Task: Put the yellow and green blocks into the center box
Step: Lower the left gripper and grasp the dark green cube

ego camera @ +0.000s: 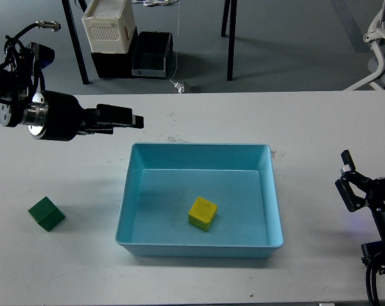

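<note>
Green block (46, 213) well below left jaws

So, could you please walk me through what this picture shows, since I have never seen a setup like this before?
This single picture is taken from the robot's own head, looking forward and down at a white table. The black parts at the sides are its two arms. The left end effector reaches in from the left and hangs above the table, holding nothing; its fingers lie close together, so whether it is open is hard to tell. The right end effector sits at the right edge, also holding nothing.

On the table is a shallow light blue tray. A yellow block already lies inside it. A green block sits on the table to the tray's left, apart from it, untouched. Beyond the table, on the floor, stand a white crate and black bins.
</note>
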